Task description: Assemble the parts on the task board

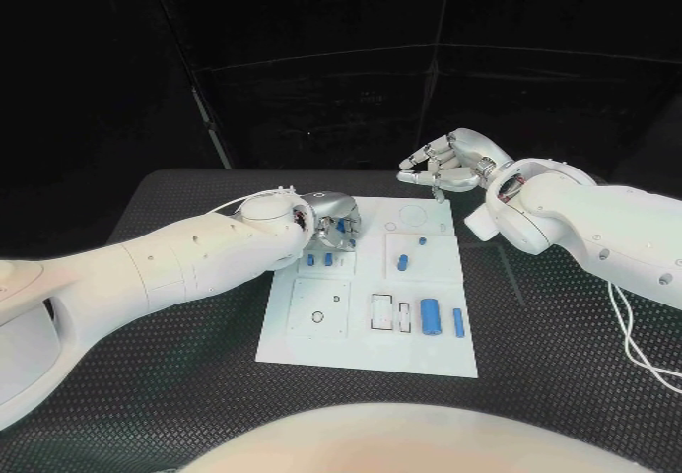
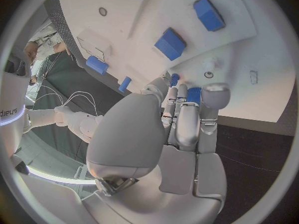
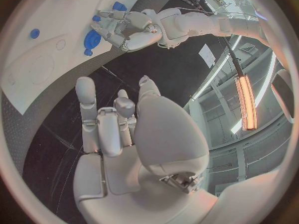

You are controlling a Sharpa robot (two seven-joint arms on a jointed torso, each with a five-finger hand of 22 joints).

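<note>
The white task board [image 1: 306,330] lies mid-table. Two small blue parts [image 1: 320,260] sit side by side in its upper-left recess. My left hand [image 1: 330,219] hovers just beyond them. In the left wrist view its fingertips [image 2: 176,95] reach one blue part [image 2: 194,93], which lies between a finger and the thumb; I cannot tell if it is pinched. Other blue parts lie on the board: two small ones [image 1: 402,262] in the middle and two longer ones [image 1: 432,316] [image 1: 457,321] on the right side. My right hand [image 1: 443,163] hangs above the board's far edge, fingers loosely apart [image 3: 115,129], holding nothing.
The black table [image 1: 170,394] surrounds the board with free room on every side. A white cable [image 1: 633,340] trails along the table at the right. Empty outlined slots [image 1: 386,311] and small holes [image 1: 317,316] mark the board's near half.
</note>
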